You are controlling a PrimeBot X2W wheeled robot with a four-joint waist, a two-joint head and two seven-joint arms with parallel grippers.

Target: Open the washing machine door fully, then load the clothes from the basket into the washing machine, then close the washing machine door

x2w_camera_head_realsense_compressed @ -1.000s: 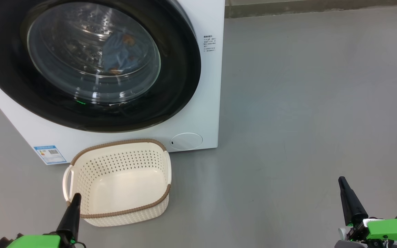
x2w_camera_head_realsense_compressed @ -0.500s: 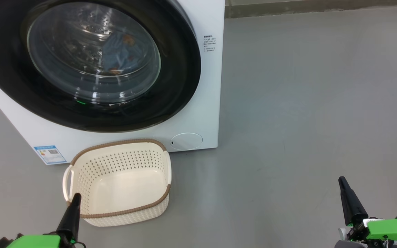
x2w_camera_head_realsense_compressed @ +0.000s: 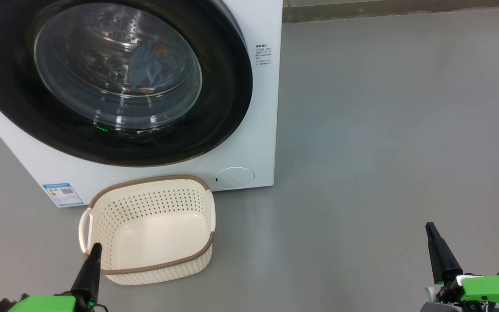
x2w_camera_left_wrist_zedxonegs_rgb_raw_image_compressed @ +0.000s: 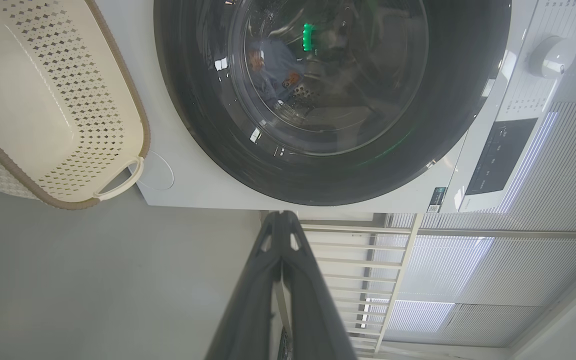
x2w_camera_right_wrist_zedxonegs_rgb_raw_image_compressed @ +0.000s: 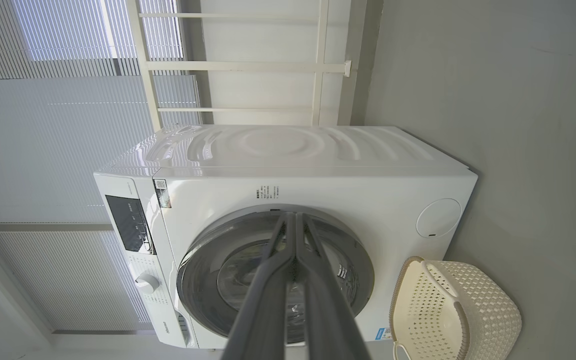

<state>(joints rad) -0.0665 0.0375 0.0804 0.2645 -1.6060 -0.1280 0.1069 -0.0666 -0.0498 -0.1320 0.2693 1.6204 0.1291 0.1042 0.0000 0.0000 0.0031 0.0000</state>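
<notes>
The white washing machine (x2w_camera_head_realsense_compressed: 249,130) stands at the upper left with its black-ringed round door (x2w_camera_head_realsense_compressed: 228,108) closed flush against the front. Through the glass, blue clothes (x2w_camera_head_realsense_compressed: 152,65) with orange-brown prints lie inside the drum; the same clothes (x2w_camera_left_wrist_zedxonegs_rgb_raw_image_compressed: 273,75) show in the left wrist view. The cream basket (x2w_camera_head_realsense_compressed: 154,264) sits on the floor before the machine with nothing in it. My left gripper (x2w_camera_head_realsense_compressed: 95,248) is shut, low at the basket's near left rim. My right gripper (x2w_camera_head_realsense_compressed: 429,226) is shut too, far off at the lower right over bare floor.
Grey floor (x2w_camera_head_realsense_compressed: 383,130) stretches to the right of the machine. A wall base (x2w_camera_head_realsense_compressed: 405,8) runs along the top. The left wrist view has the control panel (x2w_camera_left_wrist_zedxonegs_rgb_raw_image_compressed: 498,155) and a dial (x2w_camera_left_wrist_zedxonegs_rgb_raw_image_compressed: 548,55); a white railing (x2w_camera_right_wrist_zedxonegs_rgb_raw_image_compressed: 248,65) and blinds lie behind the machine.
</notes>
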